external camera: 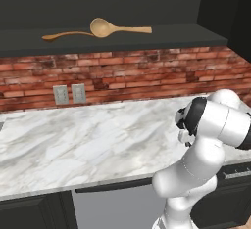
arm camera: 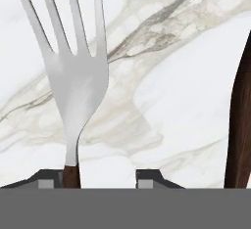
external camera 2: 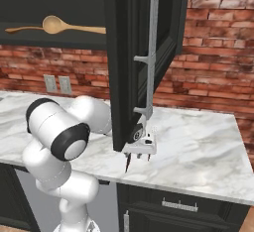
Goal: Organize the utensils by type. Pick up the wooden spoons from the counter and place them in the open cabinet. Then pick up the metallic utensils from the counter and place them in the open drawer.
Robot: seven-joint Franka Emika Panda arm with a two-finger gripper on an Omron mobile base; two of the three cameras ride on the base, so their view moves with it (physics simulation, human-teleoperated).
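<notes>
Silver prongs of a fork (arm camera: 76, 76) fill the hand view, its dark handle running down beside one fingertip (arm camera: 49, 179), over the white marble counter (arm camera: 181, 91); a second dark handle (arm camera: 241, 120) stands at the right edge. Whether the jaws grip the fork, I cannot tell. From the right base view the gripper (external camera 2: 139, 154) hangs low over the counter beneath the cabinet door (external camera 2: 134, 52). Both wooden spoons, the larger (external camera: 110, 28) and the thinner (external camera: 61, 35), lie on the open cabinet's shelf (external camera: 162, 39) in the left base view.
</notes>
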